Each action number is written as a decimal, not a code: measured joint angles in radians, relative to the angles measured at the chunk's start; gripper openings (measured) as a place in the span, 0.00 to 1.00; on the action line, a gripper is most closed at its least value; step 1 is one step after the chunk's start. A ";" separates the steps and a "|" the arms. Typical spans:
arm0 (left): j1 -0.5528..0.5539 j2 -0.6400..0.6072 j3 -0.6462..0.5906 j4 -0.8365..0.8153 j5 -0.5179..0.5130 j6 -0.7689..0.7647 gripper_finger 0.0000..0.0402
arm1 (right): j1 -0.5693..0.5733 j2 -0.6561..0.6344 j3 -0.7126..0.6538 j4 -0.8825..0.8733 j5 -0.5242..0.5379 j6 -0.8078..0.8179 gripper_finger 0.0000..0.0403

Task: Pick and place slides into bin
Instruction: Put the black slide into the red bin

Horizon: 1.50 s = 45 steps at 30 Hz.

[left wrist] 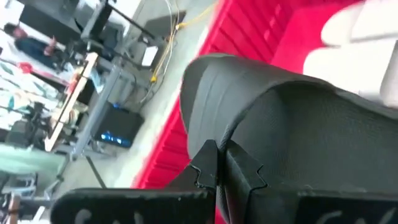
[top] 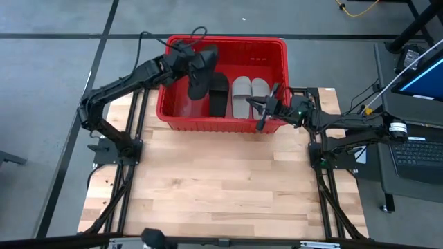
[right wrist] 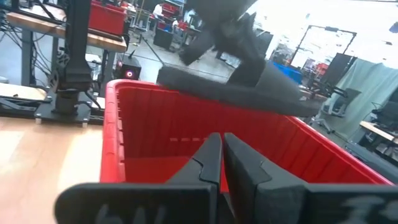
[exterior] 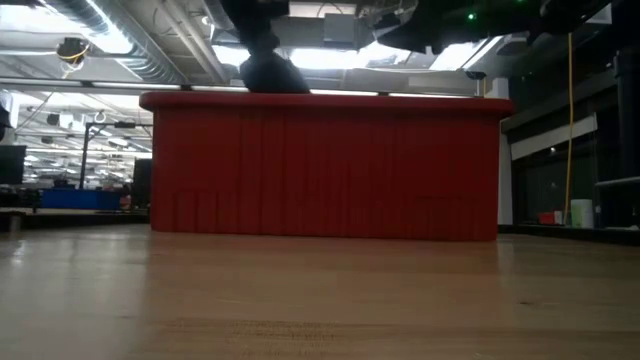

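The last black slide (top: 199,75) hung in the air over the left part of the red bin (top: 225,125), so it could drop into the bare spot there. Your left tool (top: 188,57) was pinching it tight at the strap, and the slide hung nearly level over the bin. In the left wrist view you could see the two dark fingers (left wrist: 245,174) pressed onto the black slide. Three more slides already lay flat on the bin floor, side by side: one black slide (top: 219,94) and two grey slides (top: 250,95). They were lined up neatly, which left room for the fourth one beside the black one. Your right tool (top: 265,111) waited just over the bin's near right rim with its fingers pressed together and nothing in them, out of the way of the left arm. The bin stood at the far edge of the wooden surface (top: 221,187), where both arms could reach it. I think the job was nearly done.
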 joint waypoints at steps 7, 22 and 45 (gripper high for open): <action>0.025 0.001 -0.189 0.179 -0.067 0.002 0.01 | -0.035 0.000 0.000 -0.007 0.001 0.022 0.05; 0.073 0.001 -0.387 0.341 -0.178 0.030 0.01 | -0.056 0.000 0.000 -0.007 0.001 0.074 0.05; 0.140 0.098 -0.563 0.584 -0.109 0.068 0.01 | -0.056 0.000 0.000 -0.023 0.001 0.127 0.05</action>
